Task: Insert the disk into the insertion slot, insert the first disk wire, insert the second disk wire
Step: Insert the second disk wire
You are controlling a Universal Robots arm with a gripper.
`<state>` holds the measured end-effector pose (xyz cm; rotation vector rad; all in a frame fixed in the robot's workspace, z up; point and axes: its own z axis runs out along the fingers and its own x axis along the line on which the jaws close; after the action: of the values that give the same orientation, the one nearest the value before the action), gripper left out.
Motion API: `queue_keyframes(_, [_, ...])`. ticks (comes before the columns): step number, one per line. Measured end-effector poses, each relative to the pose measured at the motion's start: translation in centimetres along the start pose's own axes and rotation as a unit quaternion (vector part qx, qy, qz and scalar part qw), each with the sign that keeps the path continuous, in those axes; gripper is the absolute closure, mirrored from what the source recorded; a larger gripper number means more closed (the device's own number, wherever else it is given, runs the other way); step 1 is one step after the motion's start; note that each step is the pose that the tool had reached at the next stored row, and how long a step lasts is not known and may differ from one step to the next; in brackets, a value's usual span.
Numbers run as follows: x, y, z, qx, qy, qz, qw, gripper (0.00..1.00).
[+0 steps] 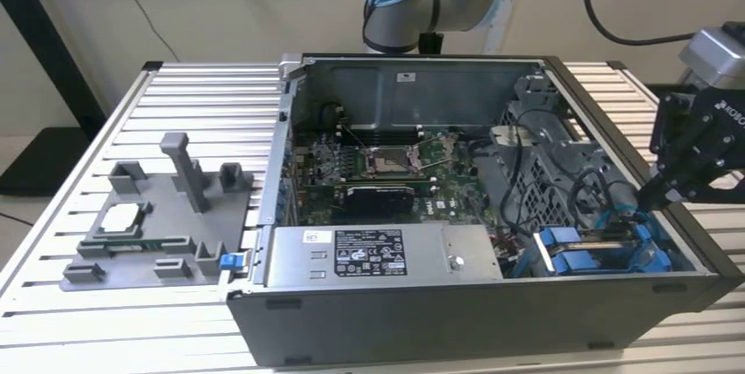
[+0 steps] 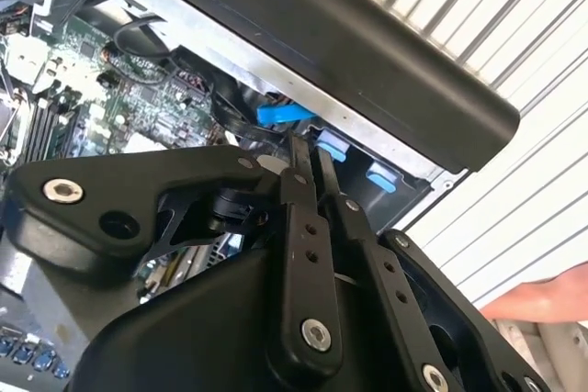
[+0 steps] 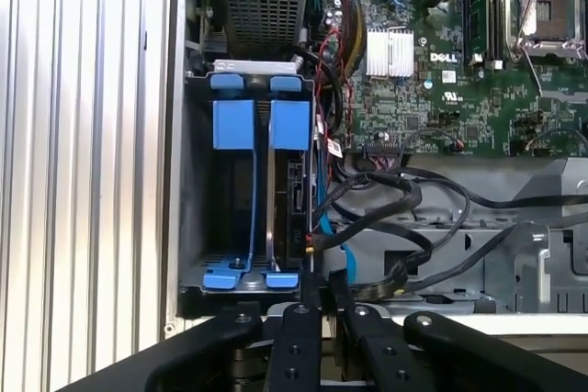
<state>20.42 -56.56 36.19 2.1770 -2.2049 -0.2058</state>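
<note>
The disk (image 3: 294, 197) stands on edge in the insertion slot (image 3: 241, 218) of the drive bay, with blue carrier tabs (image 3: 289, 124) at its end. In the exterior view the bay and its blue carriers (image 1: 573, 254) sit at the case's near right corner. My gripper (image 1: 644, 197) hangs just above that bay. In both wrist views its fingers (image 3: 303, 319) press together. A blue disk wire (image 2: 285, 115) lies right at the fingertips (image 2: 299, 155). The blue wire (image 3: 323, 227) runs beside the disk's connector edge among black cables (image 3: 395, 218).
The open computer case (image 1: 466, 322) lies on a slatted metal table (image 1: 70, 304). A grey power supply box (image 1: 385, 256) sits beside the bay and the motherboard (image 1: 385, 165) behind it. A grey fixture (image 1: 163, 226) stands at the exterior view's left. A person's hand (image 2: 542, 302) rests nearby.
</note>
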Motion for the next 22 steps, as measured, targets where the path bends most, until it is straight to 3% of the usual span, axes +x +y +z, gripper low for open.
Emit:
queue_keyframes(3, [0.0, 0.33, -0.19, -0.0001, -0.0003, 0.0, 1.0, 1.0])
queue_keyframes(6, [-0.02, 0.76, -0.5, -0.0004, -0.003, 0.001, 1.0, 1.0])
queue_keyframes(15, [-0.06, 1.87, -1.44, -0.0027, -0.0207, 0.0, 0.9998, 1.0])
queue_keyframes(22, [-0.05, 3.12, -1.72, -0.0037, -0.0217, 0.0, 0.9998, 1.0])
